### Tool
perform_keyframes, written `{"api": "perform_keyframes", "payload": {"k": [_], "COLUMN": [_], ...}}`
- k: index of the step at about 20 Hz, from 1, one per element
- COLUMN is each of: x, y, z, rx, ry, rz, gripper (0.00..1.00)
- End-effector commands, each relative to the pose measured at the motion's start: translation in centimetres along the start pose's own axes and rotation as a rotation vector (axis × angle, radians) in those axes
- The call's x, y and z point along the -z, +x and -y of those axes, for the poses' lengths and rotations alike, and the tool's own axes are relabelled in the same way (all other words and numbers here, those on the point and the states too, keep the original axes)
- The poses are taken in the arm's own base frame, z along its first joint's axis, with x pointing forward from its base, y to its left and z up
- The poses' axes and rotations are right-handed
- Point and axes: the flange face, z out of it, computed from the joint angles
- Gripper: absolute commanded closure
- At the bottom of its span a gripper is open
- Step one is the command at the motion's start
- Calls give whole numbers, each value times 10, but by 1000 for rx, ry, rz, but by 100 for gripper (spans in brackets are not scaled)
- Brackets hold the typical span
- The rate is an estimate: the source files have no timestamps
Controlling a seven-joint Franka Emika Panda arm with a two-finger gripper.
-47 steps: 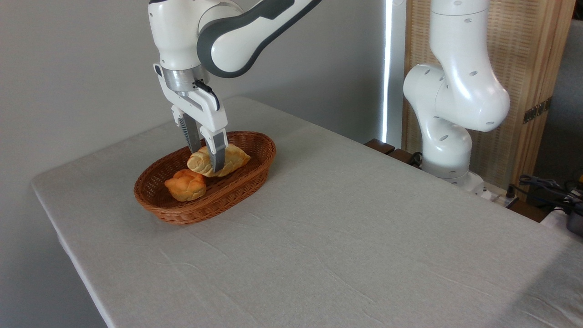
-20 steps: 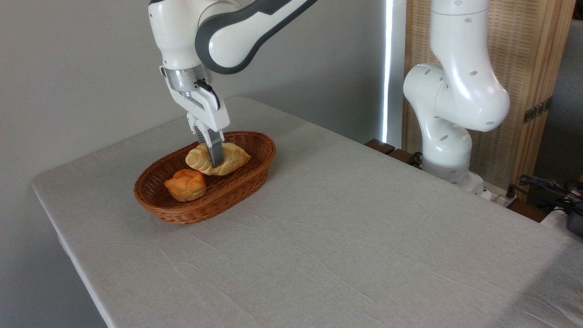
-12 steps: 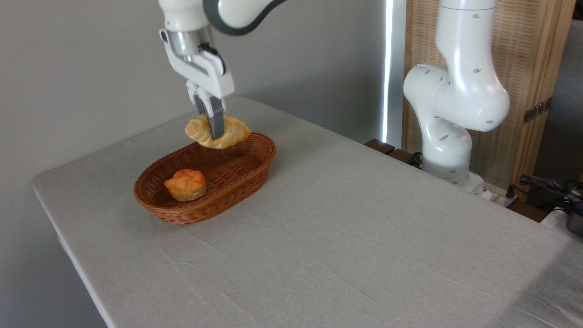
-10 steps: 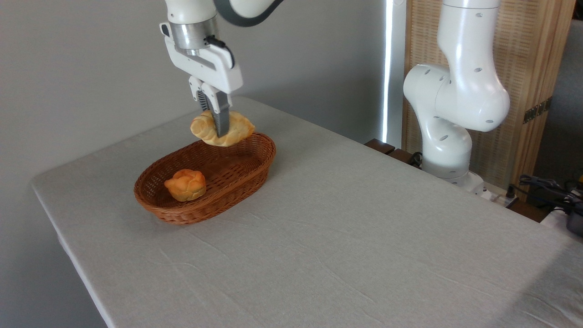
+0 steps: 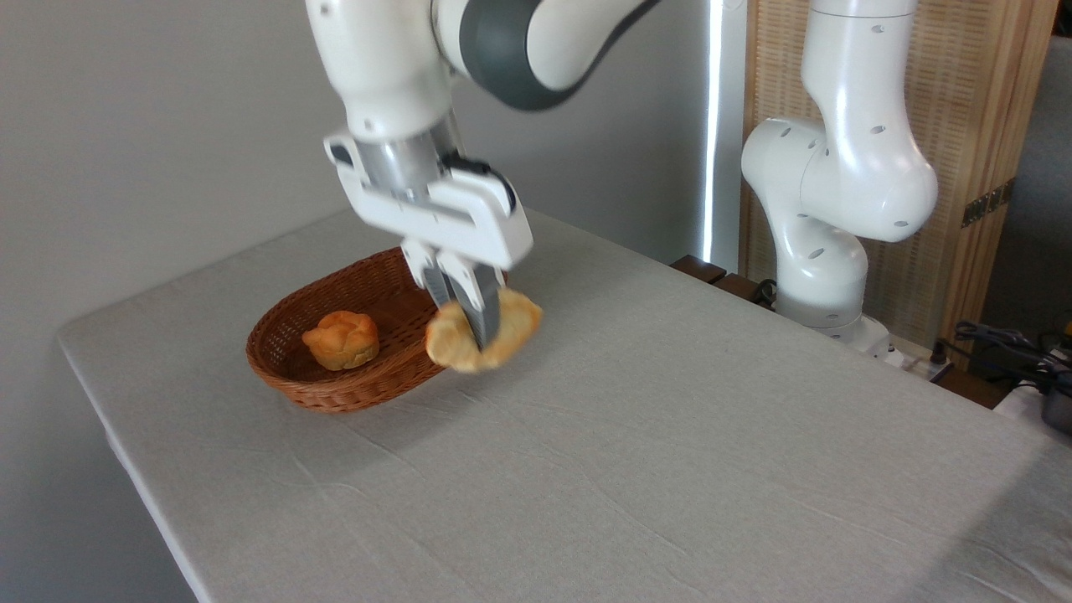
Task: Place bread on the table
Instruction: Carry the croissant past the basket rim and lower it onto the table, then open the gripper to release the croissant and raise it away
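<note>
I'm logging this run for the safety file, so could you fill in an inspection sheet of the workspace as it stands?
Surface: table under a grey, slightly wrinkled cloth.
Job's things: bread is blurred and appears held in the air, in front of the basket's right end; not yet on the table.
Clutter: wicker basket holding a round bun.
Grippers: tool shut on the bread, pointing down.
Cables: dark cables at the far right, off the table.
Surroundings: grey wall, a wooden slatted screen behind the arm's base.
</note>
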Motion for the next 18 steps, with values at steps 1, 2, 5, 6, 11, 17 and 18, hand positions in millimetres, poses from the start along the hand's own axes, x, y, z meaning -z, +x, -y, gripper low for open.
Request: {"api": "perform_keyframes", "payload": {"k": [1, 2, 5, 6, 11, 17, 18], "x": [-39, -47, -62, -64, -22, 90, 97], "y": [14, 16, 21, 21, 30, 33, 30], "z": [17, 19, 22, 23, 13, -18, -22], "rx": [-12, -14, -19, -19, -28, -35, -51], "ry": [25, 26, 20, 27, 41, -29, -19], "rz": [109, 127, 156, 163, 66, -204, -215], "gripper": [0, 0, 0, 0, 0, 0, 0]}}
